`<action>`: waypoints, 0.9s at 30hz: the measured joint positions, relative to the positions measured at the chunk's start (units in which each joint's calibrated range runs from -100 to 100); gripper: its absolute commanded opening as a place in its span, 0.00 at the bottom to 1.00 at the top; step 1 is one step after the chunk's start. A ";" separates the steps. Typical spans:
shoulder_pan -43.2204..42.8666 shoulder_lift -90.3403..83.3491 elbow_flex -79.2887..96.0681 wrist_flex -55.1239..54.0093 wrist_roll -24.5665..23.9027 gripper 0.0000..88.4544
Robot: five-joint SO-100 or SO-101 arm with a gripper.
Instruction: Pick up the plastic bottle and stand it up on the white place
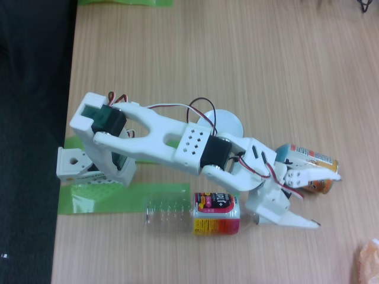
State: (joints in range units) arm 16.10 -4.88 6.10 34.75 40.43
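Your tool [324, 198] hangs spread apart at the frame's lower right, clear of the plastic bottle [192, 214] lying on its side low-centre on the counter [237, 53], white place [228, 122] half-hidden behind the arm.

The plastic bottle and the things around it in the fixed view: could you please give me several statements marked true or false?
1. The plastic bottle lies on its side on the table. True.
2. The plastic bottle stands on the white place. False: the white place sits apart from it, partly hidden behind the arm.
3. The end effector is closed around the plastic bottle. False: it is open, beside the bottle's cap end.
4. An orange can lies beyond the end effector. True.
5. Green tape lies by the arm's base. True.
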 measured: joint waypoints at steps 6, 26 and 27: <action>-0.45 -0.34 0.81 0.76 -4.89 0.39; -2.24 4.29 -11.84 30.59 2.89 0.39; -2.32 5.64 -13.56 31.61 2.89 0.38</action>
State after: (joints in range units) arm 13.78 0.76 -7.46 66.36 43.32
